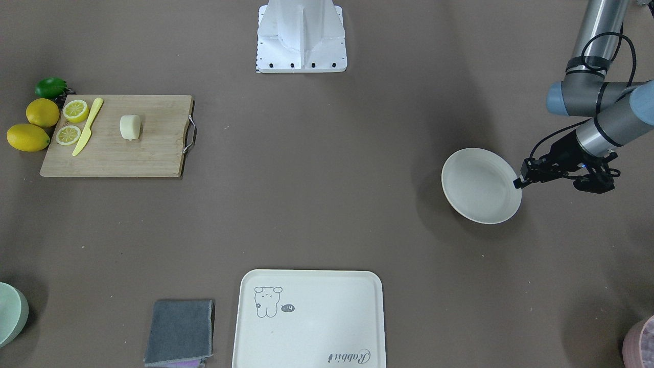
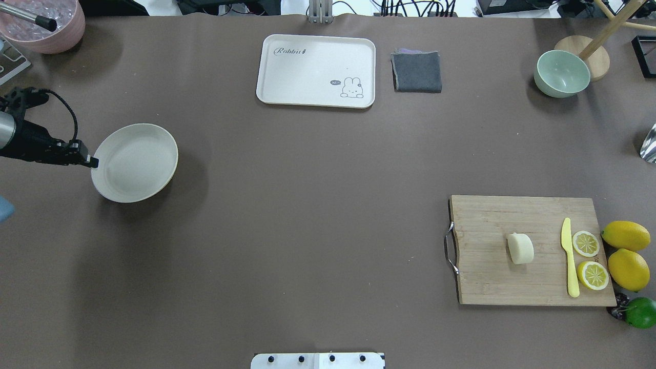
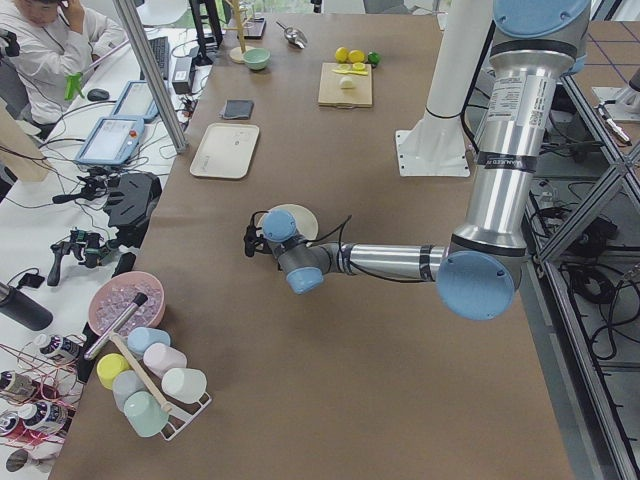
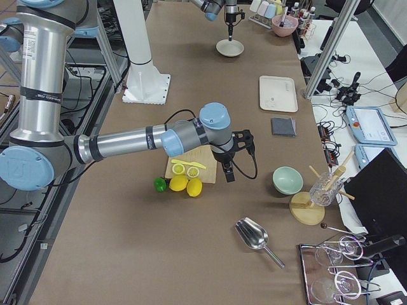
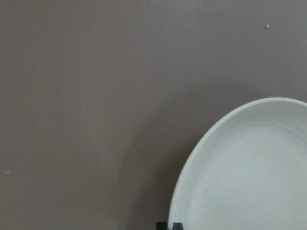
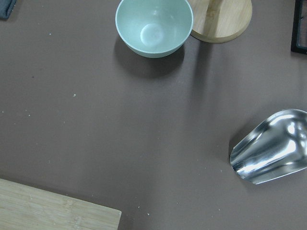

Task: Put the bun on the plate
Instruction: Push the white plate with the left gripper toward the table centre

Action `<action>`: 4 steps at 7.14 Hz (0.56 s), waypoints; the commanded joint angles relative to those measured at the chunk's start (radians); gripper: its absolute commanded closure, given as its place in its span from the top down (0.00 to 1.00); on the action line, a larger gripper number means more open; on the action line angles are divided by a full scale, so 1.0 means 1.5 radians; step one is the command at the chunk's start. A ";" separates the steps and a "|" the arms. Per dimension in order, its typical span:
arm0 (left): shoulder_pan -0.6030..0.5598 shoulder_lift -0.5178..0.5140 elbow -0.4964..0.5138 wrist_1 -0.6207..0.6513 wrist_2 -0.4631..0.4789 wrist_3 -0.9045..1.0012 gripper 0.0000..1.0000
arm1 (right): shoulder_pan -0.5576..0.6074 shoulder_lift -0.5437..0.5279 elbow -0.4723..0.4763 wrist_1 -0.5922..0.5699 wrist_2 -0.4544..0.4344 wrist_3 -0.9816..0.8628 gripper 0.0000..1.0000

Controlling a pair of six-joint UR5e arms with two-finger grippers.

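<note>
Though pincer (image 1: 517, 182) seemingly plateside, bun (image 1: 130, 127) afar.

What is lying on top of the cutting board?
The board carries the bun, a yellow knife and two lemon halves. Only the wood beneath them is covered.

A knife (image 2: 570, 259) and two lemon halves (image 2: 586, 243) lie on the board (image 2: 487, 277). A tray (image 2: 307, 72), a cloth (image 2: 416, 72) and a green bowl (image 2: 561, 90) sit across the table.

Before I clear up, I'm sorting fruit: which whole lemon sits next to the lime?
The middle lemon, which lies between the lime and the other lemon.
</note>
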 commanded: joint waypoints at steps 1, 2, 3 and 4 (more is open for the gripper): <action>0.026 -0.063 -0.024 -0.022 0.007 -0.171 0.00 | 0.000 -0.002 0.000 0.000 0.000 0.000 1.00; 0.075 -0.087 -0.054 -0.019 0.052 -0.228 0.00 | 0.000 -0.003 0.001 0.000 0.000 0.000 1.00; 0.141 -0.114 -0.073 -0.014 0.123 -0.287 0.00 | 0.000 -0.003 0.001 0.000 0.000 0.001 1.00; 0.188 -0.146 -0.075 -0.003 0.181 -0.322 0.00 | 0.000 -0.003 0.001 0.000 0.000 0.001 1.00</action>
